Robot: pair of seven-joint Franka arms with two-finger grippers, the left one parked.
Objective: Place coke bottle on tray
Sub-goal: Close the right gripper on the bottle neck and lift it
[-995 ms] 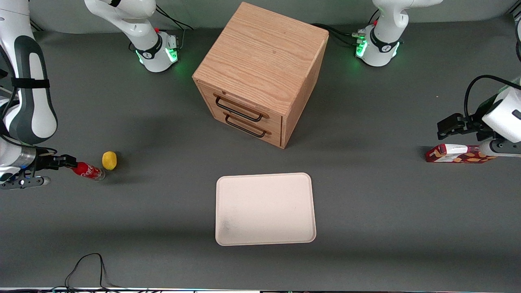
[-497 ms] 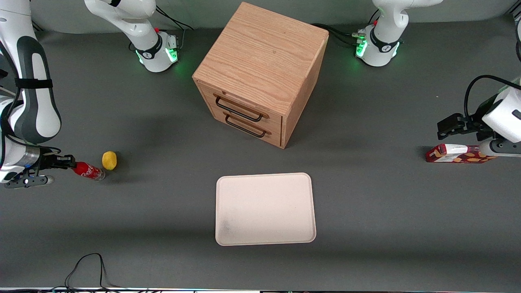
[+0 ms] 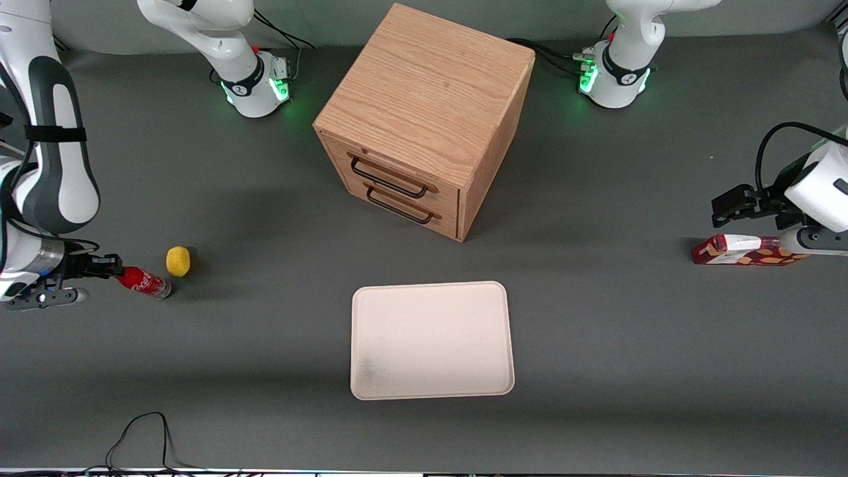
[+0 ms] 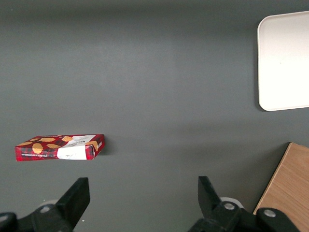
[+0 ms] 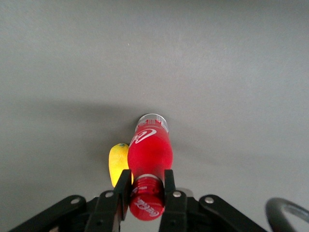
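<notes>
The coke bottle (image 3: 142, 281) is a small red bottle with a clear base, at the working arm's end of the table. My right gripper (image 3: 114, 267) is shut on its red cap and neck. In the right wrist view the two black fingers (image 5: 123, 189) clamp the neck of the bottle (image 5: 149, 153), with my gripper (image 5: 146, 186) around the cap. The bottle is upright, its base down by the table. The cream-white tray (image 3: 432, 340) lies flat near the table's middle, nearer the front camera than the cabinet, and it also shows in the left wrist view (image 4: 285, 60).
A yellow lemon (image 3: 177, 261) lies right beside the bottle's base, also in the right wrist view (image 5: 117, 163). A wooden two-drawer cabinet (image 3: 424, 119) stands farther from the camera than the tray. A red-and-white snack box (image 3: 742, 250) lies toward the parked arm's end.
The gripper with the bottle has hardly moved. The bottle stays gripped at the cap.
</notes>
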